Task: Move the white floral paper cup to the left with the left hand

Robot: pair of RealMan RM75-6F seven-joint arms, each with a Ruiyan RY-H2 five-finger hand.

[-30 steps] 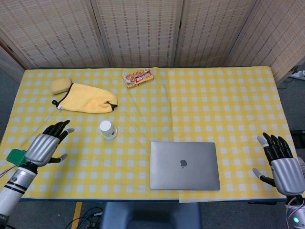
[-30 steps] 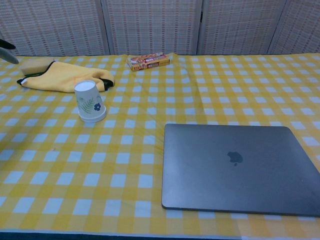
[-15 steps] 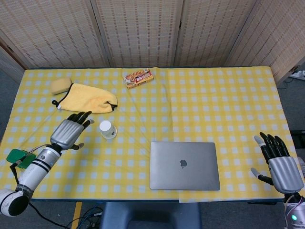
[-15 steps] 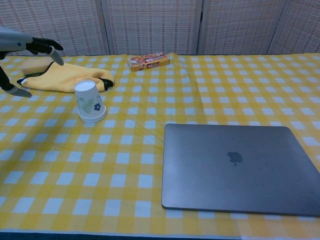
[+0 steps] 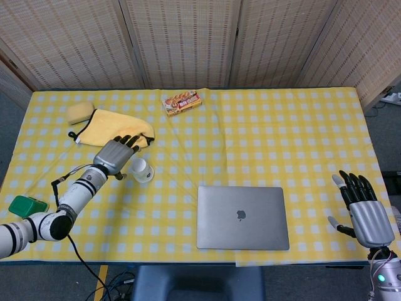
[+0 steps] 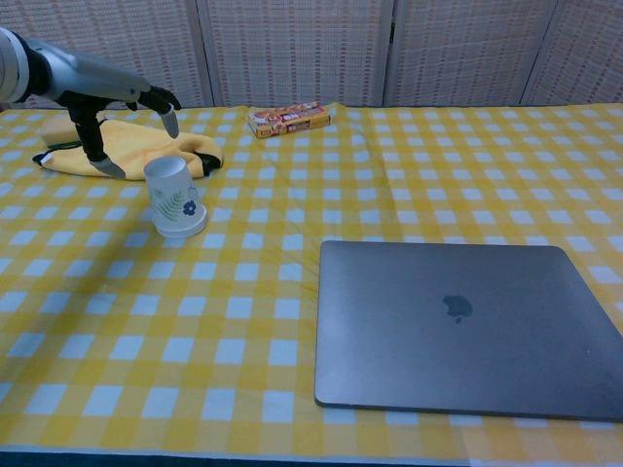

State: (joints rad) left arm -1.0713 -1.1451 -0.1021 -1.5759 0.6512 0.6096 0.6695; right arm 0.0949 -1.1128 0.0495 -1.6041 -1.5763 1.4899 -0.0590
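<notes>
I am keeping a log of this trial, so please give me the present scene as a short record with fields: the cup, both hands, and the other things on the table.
cup: white floral paper cup, upside down on the checked tablecloth, not held
left hand: left hand open, just left of the cup; contact cannot be told
right hand: right hand open, at the table's right edge, holding nothing
laptop: closed grey laptop, right of the cup
cloth: yellow cloth behind the cup
sponge: yellow sponge beside the cloth
box: snack box near the far edge
</notes>
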